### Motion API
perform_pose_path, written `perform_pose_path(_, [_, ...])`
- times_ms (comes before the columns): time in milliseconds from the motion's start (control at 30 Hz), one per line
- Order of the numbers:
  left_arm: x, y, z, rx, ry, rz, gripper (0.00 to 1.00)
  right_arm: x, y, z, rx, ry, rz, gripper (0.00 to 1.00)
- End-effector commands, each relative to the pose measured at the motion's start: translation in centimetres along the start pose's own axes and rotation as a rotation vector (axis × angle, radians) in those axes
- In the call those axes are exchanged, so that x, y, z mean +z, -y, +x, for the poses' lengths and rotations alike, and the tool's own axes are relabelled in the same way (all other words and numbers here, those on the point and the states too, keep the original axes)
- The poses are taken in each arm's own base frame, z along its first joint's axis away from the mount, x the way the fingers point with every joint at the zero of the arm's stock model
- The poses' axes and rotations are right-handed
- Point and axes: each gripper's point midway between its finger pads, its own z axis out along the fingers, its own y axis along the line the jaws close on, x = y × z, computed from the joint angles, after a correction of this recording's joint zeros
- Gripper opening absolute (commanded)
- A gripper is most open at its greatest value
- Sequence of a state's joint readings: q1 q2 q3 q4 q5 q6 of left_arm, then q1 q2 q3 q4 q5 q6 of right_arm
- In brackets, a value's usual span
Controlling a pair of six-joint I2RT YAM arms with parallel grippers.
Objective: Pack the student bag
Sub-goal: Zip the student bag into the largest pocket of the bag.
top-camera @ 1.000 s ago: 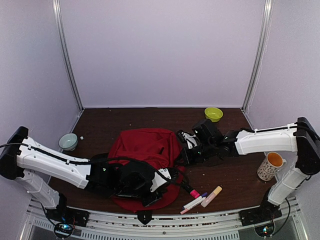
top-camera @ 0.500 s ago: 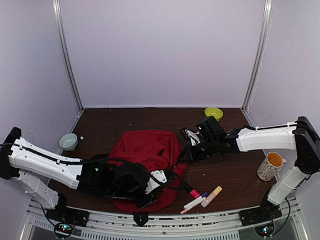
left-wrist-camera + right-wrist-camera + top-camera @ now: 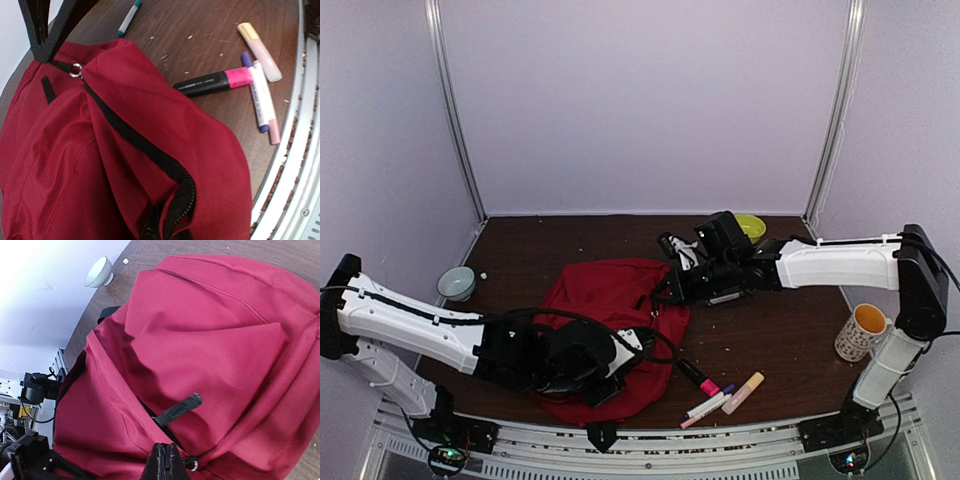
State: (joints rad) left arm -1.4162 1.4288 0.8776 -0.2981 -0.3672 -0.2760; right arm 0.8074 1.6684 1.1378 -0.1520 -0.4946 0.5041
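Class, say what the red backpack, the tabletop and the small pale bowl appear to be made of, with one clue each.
Student bag: matte woven fabric, perhaps nylon; it creases and shows fine weave.
Table: dark wood or wood-look laminate; streaky grain.
Bowl: probably glazed ceramic; smooth, pale, slightly shiny.

Student bag (image 3: 605, 300): dark red, slumped on the brown table (image 3: 800, 335), centre-left
Left gripper (image 3: 610, 362): low on the bag's near side; jaws hidden
Right gripper (image 3: 667, 293): at the bag's far right edge
Markers (image 3: 708, 404): loose cluster right of the bag
Mug (image 3: 860, 332): upright, far right
Bowls: pale bowl (image 3: 456, 283) at left; green bowl (image 3: 750, 226) behind the right arm
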Motion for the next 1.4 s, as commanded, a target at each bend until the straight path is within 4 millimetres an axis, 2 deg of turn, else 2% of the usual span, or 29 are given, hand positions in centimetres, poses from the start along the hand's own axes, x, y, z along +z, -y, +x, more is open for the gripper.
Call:
perform_pose_path(0, [0.2,-4.1,2.5,-0.054,-0.086,-0.127,0.00,0.7,-3.8,-4.0,-0.070,0.071,-0.052,0.00])
perform_pose_path(133, [0.6,-5.5,2.9,-0.073,-0.094,-0.174,0.00,1.8,-6.4,-4.3,-0.112,0.048,-0.081,0.00])
perform_pose_path(233, [1.0,-6.4,3.7,-0.091,-0.123,-0.209,0.00,1.6,-7.8,-4.5,-0.127,0.052,-0.100,0.00])
perform_pose_path(433, [1.3,-7.5,4.3,-0.106,-0.140,-0.247,0.00,1.2,-9.2,-3.4,-0.151,0.022,-0.125,0.00])
perform_pose_path(600, [1.3,-7.3,3.8,-0.110,-0.119,-0.228,0.00,1.3,-8.6,-2.4,-0.149,0.012,-0.098,0.00])
perform_pose_path(900, [1.8,-6.7,3.4,-0.129,-0.125,-0.207,0.00,1.6,-6.0,-2.7,-0.161,0.023,0.045,0.00])
perform_pose_path(1133, [1.9,-6.6,3.0,-0.137,-0.122,-0.200,0.00,1.1,-5.9,-3.3,-0.183,0.039,0.070,0.00])
perform_pose_path(1367, [2.0,-6.8,3.4,-0.140,-0.142,-0.215,0.00,0.5,-5.9,-3.9,-0.186,0.053,0.069,0.00])
